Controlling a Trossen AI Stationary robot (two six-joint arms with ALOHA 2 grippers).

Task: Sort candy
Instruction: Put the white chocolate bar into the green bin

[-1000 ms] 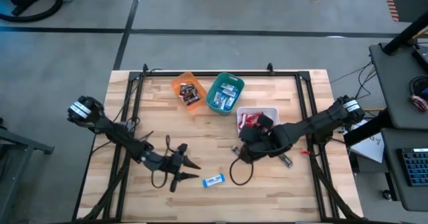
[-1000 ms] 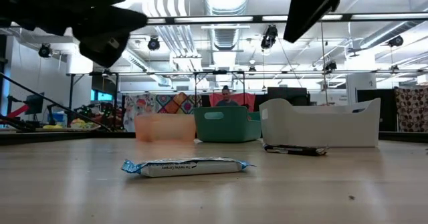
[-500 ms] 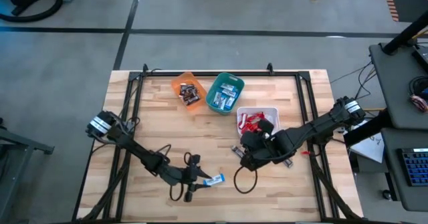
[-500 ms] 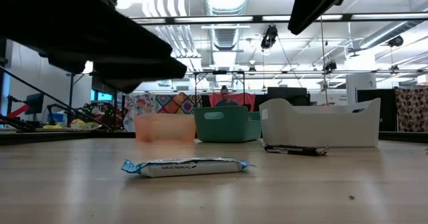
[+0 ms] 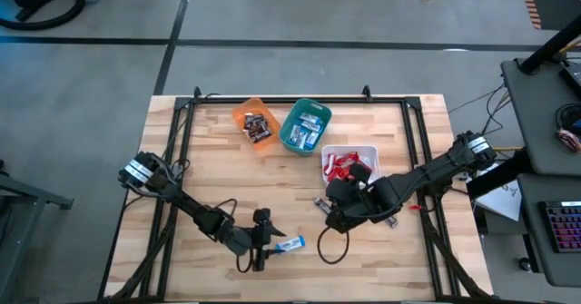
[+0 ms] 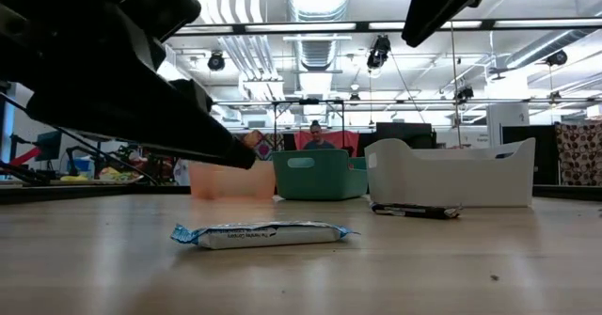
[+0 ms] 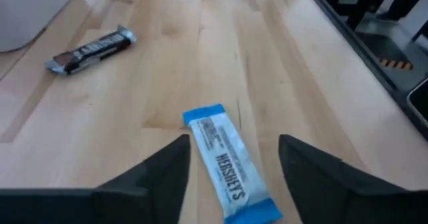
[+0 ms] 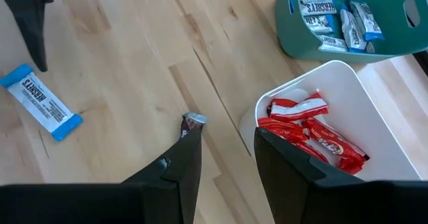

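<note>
Left gripper (image 7: 231, 164) low over the near part of the table (image 5: 218, 172), fingers spread wide, one on each side of a blue-and-white Hershey's bar (image 7: 227, 164) that lies flat on the wood. Nothing clamped yet; fingers seem not touching the wrapper, gap visible both sides in left wrist view. In high view same bar (image 5: 289, 244) sits just beside the gripper tip (image 5: 268, 244), near the front edge, approx. mid-width of the table. In low view the bar (image 6: 261, 234) lies alone in the foreground, dark arm above it.

Right gripper (image 8: 224, 150) above the table just beside the white bin (image 8: 374, 124), fingers partly apart, nothing between them as far as right wrist view shows. End of a dark brown bar (image 8: 194, 120) peeks out by one finger, on the wood, close to the bin wall. Same dark bar (image 7: 90, 49) seen in left wrist view, flat on the table, well apart from the blue one.

Bins at the far side: orange bin (image 5: 238, 115) w/ dark brown bars (image 5: 257, 128), teal bin (image 5: 324, 122) w/ blue-and-white bars (image 5: 309, 129), white bin w/ red bars (image 8: 307, 127). Orange and teal bins nearly touching; white bin near the teal one, toward the right arm.

Person (image 6: 317, 136) visible far behind the table in low view.
</note>
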